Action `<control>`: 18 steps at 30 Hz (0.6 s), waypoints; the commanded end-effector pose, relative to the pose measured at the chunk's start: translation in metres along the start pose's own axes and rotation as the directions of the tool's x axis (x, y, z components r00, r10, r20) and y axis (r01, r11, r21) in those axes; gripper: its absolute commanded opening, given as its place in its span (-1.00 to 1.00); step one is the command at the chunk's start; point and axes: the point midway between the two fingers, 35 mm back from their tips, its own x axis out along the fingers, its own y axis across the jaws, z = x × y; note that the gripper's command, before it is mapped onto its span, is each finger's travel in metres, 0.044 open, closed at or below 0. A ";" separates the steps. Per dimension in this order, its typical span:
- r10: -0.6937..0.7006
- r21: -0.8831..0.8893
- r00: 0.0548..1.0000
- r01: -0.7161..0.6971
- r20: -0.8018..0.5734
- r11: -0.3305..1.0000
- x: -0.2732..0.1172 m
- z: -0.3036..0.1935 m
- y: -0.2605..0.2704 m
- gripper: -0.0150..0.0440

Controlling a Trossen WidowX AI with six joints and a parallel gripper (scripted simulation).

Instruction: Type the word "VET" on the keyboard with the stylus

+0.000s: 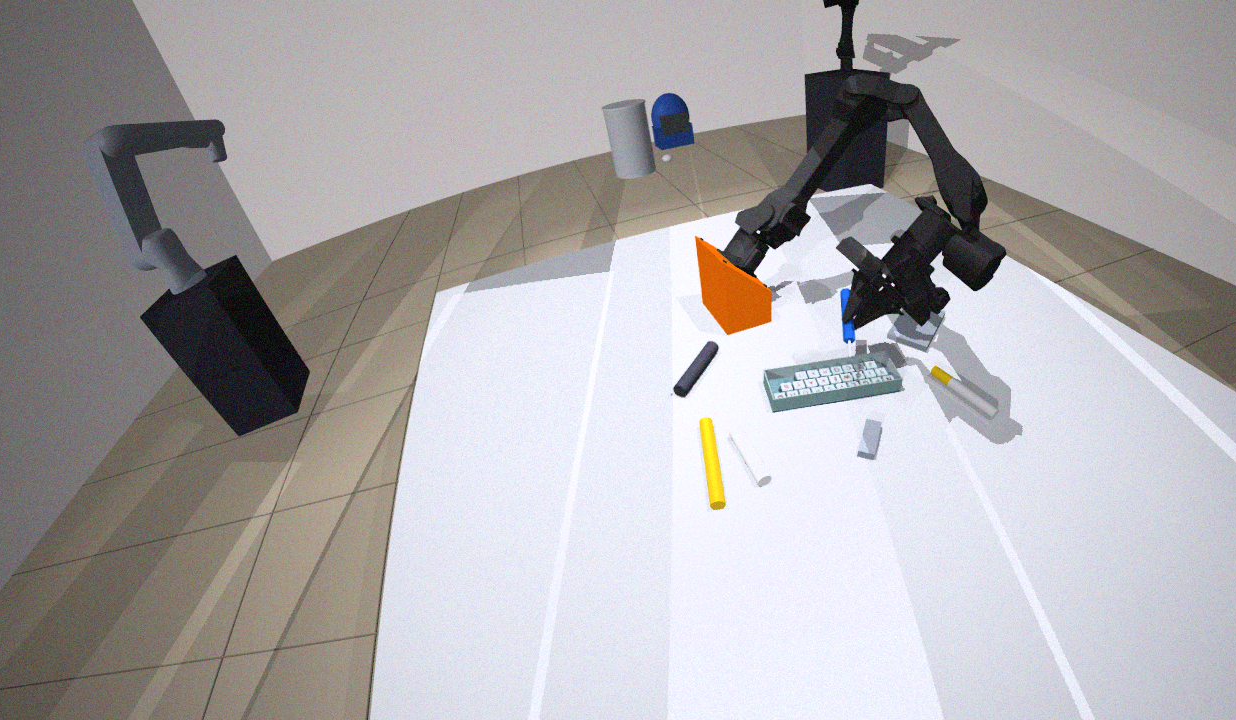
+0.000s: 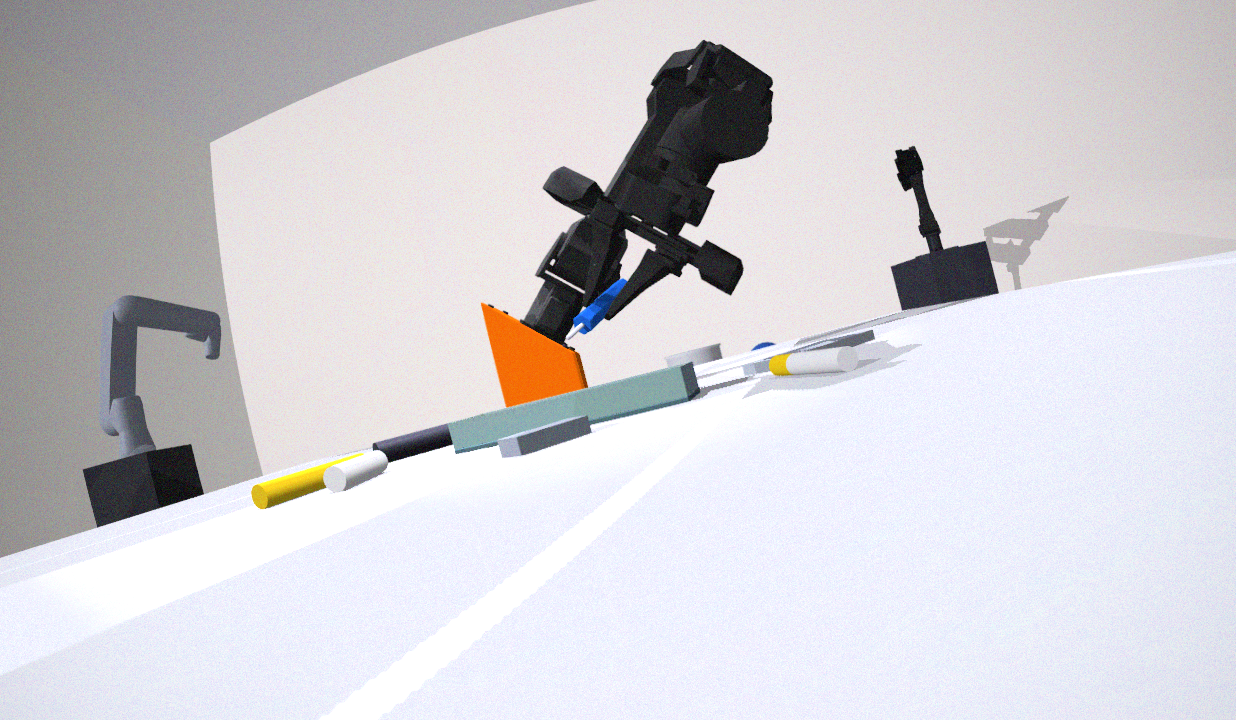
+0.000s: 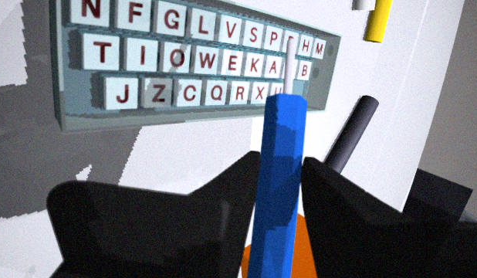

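My gripper (image 1: 852, 320) (image 2: 600, 306) (image 3: 280, 163) is shut on the blue stylus (image 1: 845, 305) (image 2: 590, 317) (image 3: 285, 120). Its thin pale tip points forward and down. In the exterior view the tip is above the keyboard's level. The teal keyboard (image 1: 837, 396) (image 2: 640, 391) (image 3: 161, 122) lies on the desk with white keys and red letters. In the wrist view the V key (image 3: 231, 30) is in the upper row, the E key (image 3: 232, 62) below it, and the T key (image 3: 102, 52) at the left. The stylus tip overlaps a key between P and H there, partly hiding it.
The orange block (image 1: 734, 295) (image 2: 534, 362) stands behind the keyboard. A dark cylinder (image 1: 695, 368) (image 2: 412, 444) (image 3: 352, 131), a yellow cylinder (image 1: 711, 465) (image 2: 293, 486) and a white one (image 2: 355, 471) lie leftward. A grey block (image 1: 869, 438) (image 2: 544, 437) lies in front, and a white-and-yellow cylinder (image 1: 969, 395) (image 2: 814, 361) rightward.
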 end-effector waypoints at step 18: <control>-0.131 -0.642 0.990 0.072 -0.044 0.763 -0.003 0.026 -0.015 -0.49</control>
